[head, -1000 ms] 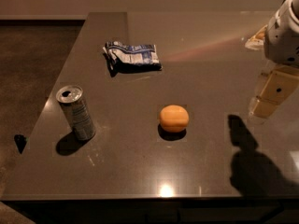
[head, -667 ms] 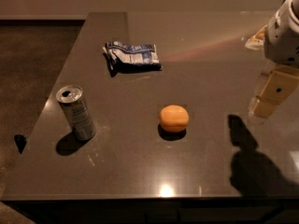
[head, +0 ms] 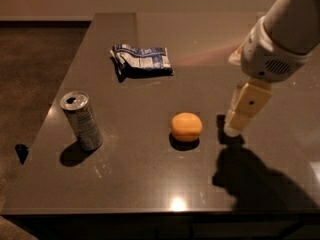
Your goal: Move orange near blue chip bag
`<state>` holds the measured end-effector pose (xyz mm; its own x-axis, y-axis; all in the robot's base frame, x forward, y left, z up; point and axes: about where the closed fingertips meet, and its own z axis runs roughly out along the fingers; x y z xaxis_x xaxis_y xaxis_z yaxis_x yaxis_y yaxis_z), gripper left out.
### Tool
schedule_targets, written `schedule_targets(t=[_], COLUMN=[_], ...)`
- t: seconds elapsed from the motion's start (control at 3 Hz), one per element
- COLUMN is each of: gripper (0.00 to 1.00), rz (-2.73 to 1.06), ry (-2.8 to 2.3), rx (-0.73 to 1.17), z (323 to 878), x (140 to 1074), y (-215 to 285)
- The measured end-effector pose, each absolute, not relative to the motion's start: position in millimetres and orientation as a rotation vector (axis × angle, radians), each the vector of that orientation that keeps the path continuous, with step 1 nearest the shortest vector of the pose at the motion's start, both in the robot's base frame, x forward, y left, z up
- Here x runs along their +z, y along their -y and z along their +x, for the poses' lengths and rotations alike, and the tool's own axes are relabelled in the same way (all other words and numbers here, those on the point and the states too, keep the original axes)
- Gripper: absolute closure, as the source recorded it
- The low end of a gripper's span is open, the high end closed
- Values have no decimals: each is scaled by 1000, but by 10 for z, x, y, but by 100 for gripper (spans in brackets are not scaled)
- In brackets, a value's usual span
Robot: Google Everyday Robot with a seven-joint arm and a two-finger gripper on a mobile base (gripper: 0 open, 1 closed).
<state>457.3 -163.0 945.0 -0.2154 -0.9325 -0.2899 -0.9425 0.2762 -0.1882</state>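
we find the gripper (head: 234,126) just right of the orange (head: 186,126), not touching it, its jaws fully open, with the blue chip bag (head: 142,60) well behind the orange and the silver can (head: 81,120) left of the orange.

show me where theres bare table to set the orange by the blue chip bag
Bare table lies right of the blue chip bag, and between the bag and the orange. Crowded: just right of the orange, where the gripper hangs low beside it.

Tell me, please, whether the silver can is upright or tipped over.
Upright: the silver can stands on its base, top facing up. The gripper hangs beside the orange, not touching it.
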Motion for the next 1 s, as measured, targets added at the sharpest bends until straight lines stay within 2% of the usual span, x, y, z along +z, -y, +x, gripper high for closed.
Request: schedule_targets(t=[0.33,1.0], gripper=[0,0], rz=[-1739,-1841], ry=[-2165,-2106], rx=[146,269], z=[4663,4606], x=[9253,8825], y=[1226,761])
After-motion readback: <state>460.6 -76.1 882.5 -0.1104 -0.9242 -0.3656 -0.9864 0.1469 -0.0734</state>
